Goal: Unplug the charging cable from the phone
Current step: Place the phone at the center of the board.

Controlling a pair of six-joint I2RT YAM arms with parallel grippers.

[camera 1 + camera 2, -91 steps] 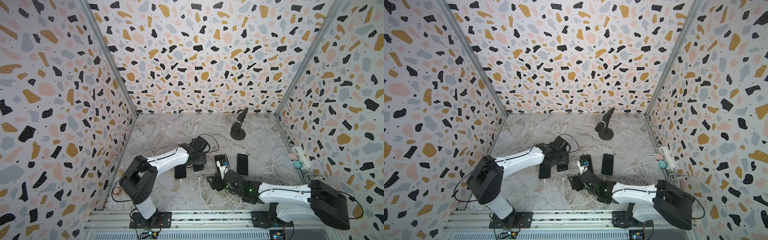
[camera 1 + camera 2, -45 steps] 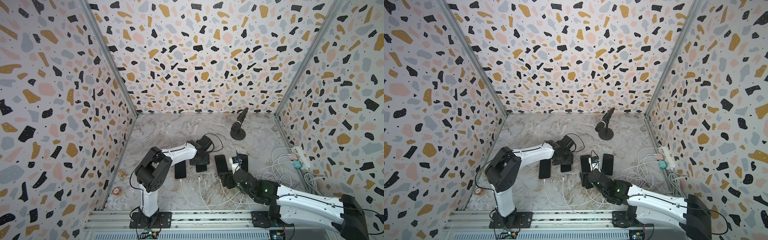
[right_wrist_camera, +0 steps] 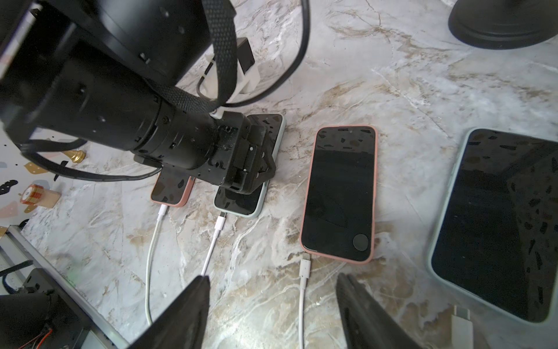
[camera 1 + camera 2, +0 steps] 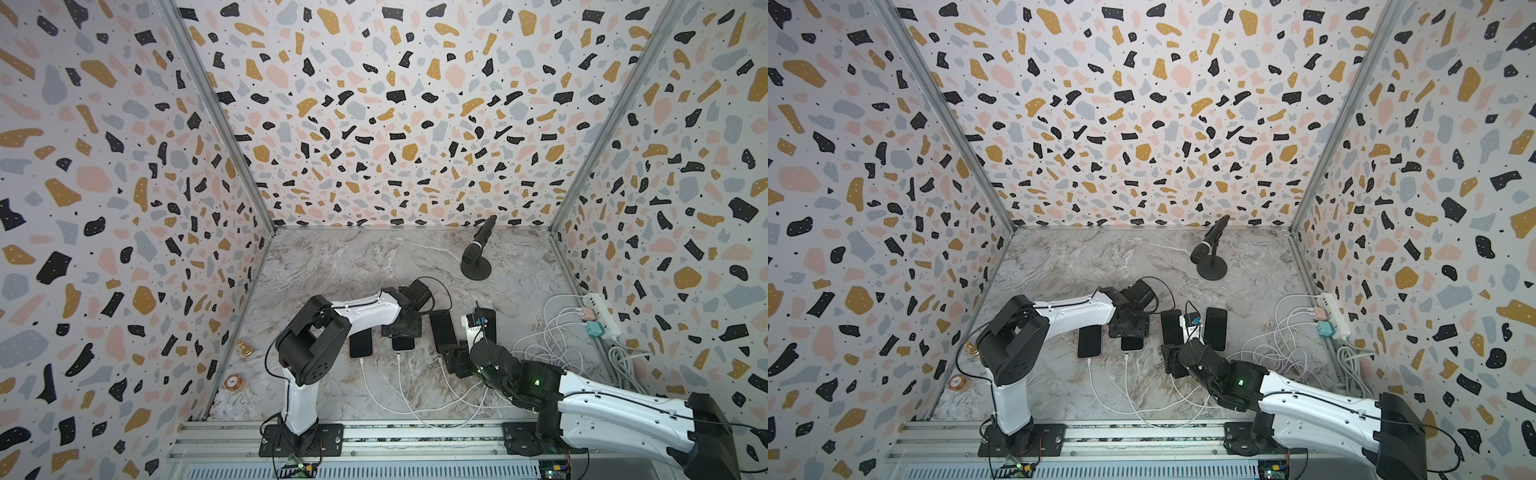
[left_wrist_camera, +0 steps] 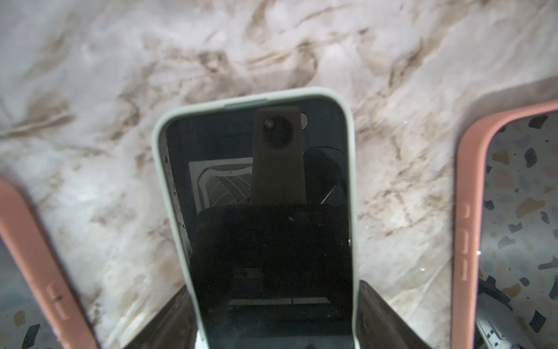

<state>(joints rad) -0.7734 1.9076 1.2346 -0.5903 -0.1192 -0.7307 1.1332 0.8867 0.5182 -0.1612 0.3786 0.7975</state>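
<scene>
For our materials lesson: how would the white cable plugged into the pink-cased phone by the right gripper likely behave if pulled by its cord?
Probably floppy: the white cable lies in loose curves on the table. Its plug looks stiff, likely the better grip. Pulling may drag the pink-cased phone, lying loose on smooth marble.

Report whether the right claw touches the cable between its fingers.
Apart. Right wrist view: white cable runs between the right claw's open fingers, marble showing either side.
</scene>
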